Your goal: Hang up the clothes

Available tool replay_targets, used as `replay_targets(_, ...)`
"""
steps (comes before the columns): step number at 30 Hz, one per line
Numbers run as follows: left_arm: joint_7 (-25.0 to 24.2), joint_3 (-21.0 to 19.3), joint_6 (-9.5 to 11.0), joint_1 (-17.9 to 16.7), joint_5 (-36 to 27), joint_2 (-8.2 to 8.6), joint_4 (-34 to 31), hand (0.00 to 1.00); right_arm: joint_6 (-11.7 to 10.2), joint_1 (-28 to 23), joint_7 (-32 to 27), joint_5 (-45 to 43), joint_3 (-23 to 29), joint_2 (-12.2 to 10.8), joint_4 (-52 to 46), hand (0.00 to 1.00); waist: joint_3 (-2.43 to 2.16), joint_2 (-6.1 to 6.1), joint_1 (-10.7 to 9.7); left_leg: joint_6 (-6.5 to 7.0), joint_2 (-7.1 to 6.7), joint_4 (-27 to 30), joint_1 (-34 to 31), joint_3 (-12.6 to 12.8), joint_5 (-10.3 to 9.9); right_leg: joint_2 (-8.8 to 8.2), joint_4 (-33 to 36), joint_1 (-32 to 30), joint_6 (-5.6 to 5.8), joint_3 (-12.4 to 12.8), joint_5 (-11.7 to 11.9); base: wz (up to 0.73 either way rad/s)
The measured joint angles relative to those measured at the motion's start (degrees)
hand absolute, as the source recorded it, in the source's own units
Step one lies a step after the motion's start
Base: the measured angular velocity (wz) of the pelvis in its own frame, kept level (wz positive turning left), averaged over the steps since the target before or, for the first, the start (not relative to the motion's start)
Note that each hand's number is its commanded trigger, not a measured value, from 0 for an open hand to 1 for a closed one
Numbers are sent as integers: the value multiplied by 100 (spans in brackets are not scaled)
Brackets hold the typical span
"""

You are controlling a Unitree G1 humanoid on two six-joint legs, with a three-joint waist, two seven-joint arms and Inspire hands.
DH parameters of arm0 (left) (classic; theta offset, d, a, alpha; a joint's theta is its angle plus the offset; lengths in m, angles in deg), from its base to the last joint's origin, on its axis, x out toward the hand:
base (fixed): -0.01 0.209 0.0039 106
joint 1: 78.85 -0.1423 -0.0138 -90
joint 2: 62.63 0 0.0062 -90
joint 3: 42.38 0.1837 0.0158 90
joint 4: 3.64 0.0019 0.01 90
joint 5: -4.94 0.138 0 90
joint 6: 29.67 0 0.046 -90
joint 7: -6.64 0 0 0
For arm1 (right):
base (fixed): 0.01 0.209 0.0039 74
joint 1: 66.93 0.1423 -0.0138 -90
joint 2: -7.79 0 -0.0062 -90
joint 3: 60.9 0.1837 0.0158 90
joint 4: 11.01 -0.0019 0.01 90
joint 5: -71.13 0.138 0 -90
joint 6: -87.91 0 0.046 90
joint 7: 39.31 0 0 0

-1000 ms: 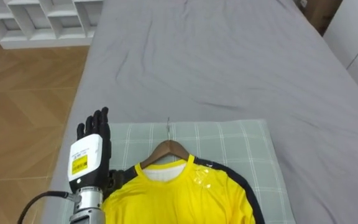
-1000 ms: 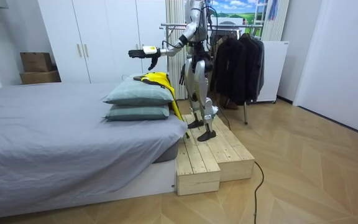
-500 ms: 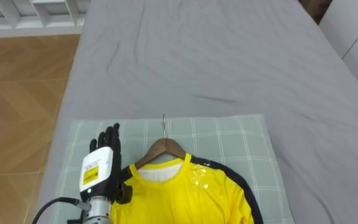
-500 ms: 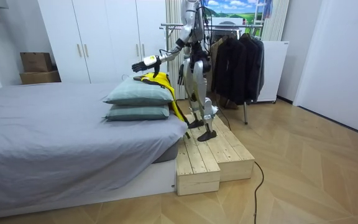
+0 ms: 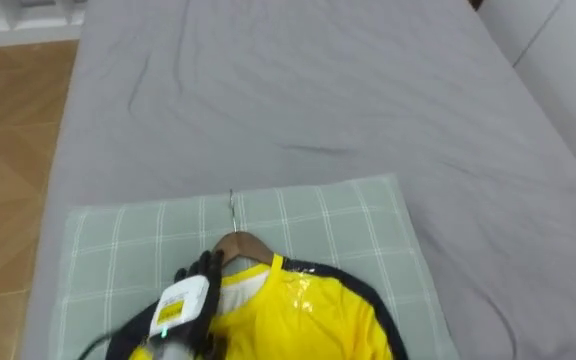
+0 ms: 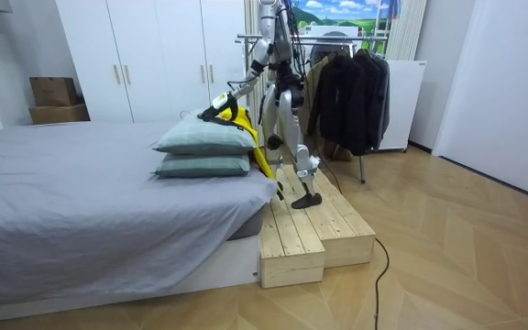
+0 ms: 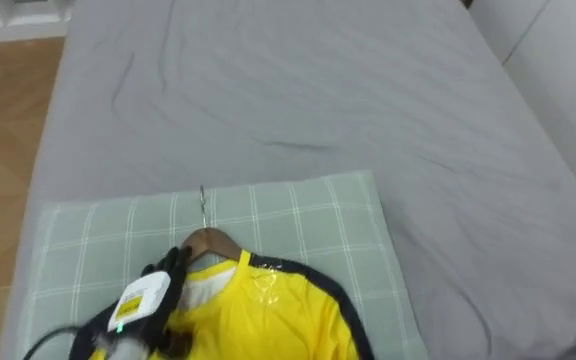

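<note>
The yellow shirt on its wooden hanger lies flat on the checked pillow, with the hook pointing away from the robot over the open grey bed. The left hand is at the hanger's left shoulder, too blurred to tell how its fingers are set.

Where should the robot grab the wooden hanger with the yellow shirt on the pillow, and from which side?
Probably the bare wooden crown of the hanger, just under its hook, the part the yellow shirt leaves uncovered. Come from above on the robot's left, beside the left hand, since it lies flat on the pillow.
</note>
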Motion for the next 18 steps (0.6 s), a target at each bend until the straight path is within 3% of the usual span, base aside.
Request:
replay_targets(2, -101, 53, -20, -8, 17, -43, -106, 0, -5, 19, 53, -17, 9, 20, 0, 0, -28, -28, -5, 14, -44, -109, 84, 82, -10, -4, -129, 129, 21, -7, -159, 42)
replay_targets(8, -270, 60, -20, -210, 46, -76, -160, 0, 4, 32, 129, -61, -2, 41, 21, 0, -47, -45, 51, 40, -135, -127, 154, 132, 7, -90, -163, 290, 100, -132, -116, 21)
replay_targets(11, -264, 44, -21, -259, 58, -107, -160, 0, 13, 53, 125, -60, -1, 36, 18, 0, -67, -32, 52, 98, -176, -135, 146, 200, -14, -121, -165, 286, 198, -125, -96, -3)
replay_targets(15, -189, 29, -28, -266, 9, -109, -140, 0, 72, 9, 105, -52, 2, 39, 27, 0, -177, -1, 36, 111, -204, -125, 153, 215, -20, -144, -151, 289, 145, -102, -11, -1)
replay_targets(18, -101, -81, -32, -265, 0, -111, -140, 0, 72, 30, 99, -60, 6, 40, 34, 0, -186, 12, 19, 121, -216, -102, 162, 214, -10, -162, -139, 299, 148, -101, -7, 0)
